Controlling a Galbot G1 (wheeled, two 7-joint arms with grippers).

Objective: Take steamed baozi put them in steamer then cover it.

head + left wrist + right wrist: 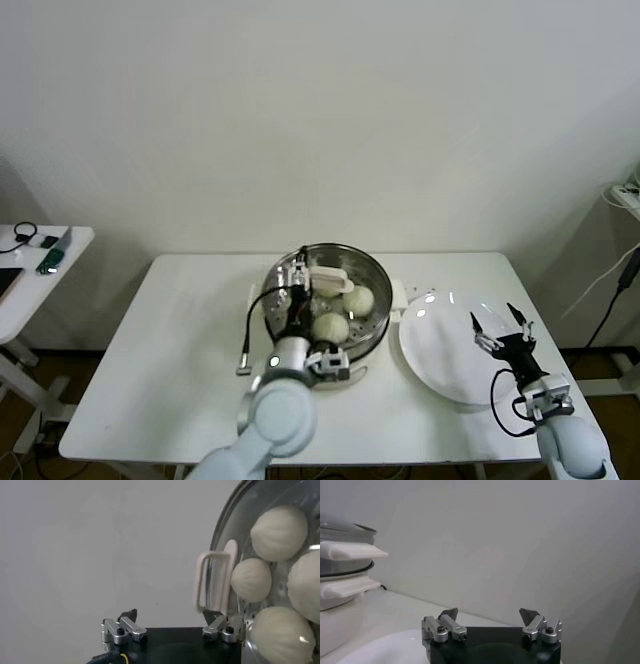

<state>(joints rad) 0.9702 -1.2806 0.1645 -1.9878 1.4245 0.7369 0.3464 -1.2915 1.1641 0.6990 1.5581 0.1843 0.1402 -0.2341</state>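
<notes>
Now the lid (325, 279) sits on the steamer (372, 268) over the buns (278, 532), and the left claw (172, 628), released, flanks its handle (214, 582). Lift straight up, clear of the handle. The right claw (502, 327) hangs spread above the plate (440, 350).

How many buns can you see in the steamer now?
4, all under the glass lid in the steamer: top one, middle one, right one, bottom one. None seems hidden.
</notes>
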